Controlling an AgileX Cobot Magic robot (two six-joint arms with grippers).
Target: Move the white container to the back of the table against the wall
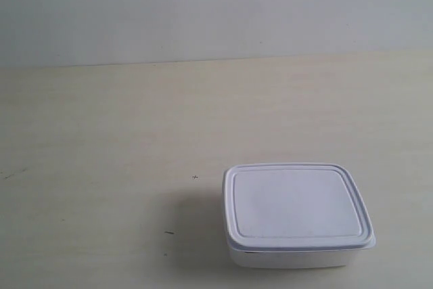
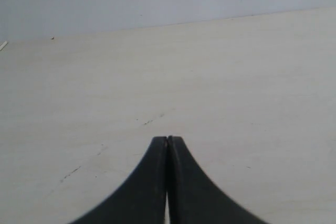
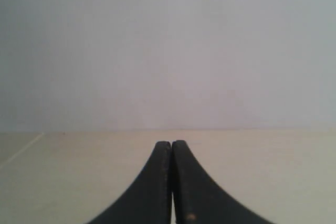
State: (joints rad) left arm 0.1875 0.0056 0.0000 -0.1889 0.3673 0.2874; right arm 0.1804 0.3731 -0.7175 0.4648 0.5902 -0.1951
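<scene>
Shallow rectangular white plastic container, rimmed lid on: low and right of centre in exterior view, on pale cream wood-grain table, well apart from plain grey-white wall. Long axis across the view, roughly parallel to wall line. Left gripper, right gripper: black fingers pressed together, nothing held. Container absent from both wrist views; nearer arm impossible to tell.

the white container looks like smooth plastic with a faint shine, the table is pale matt wood grain, the wall is plain and matt, and the left gripper and right gripper look smooth, black and dull.
</scene>
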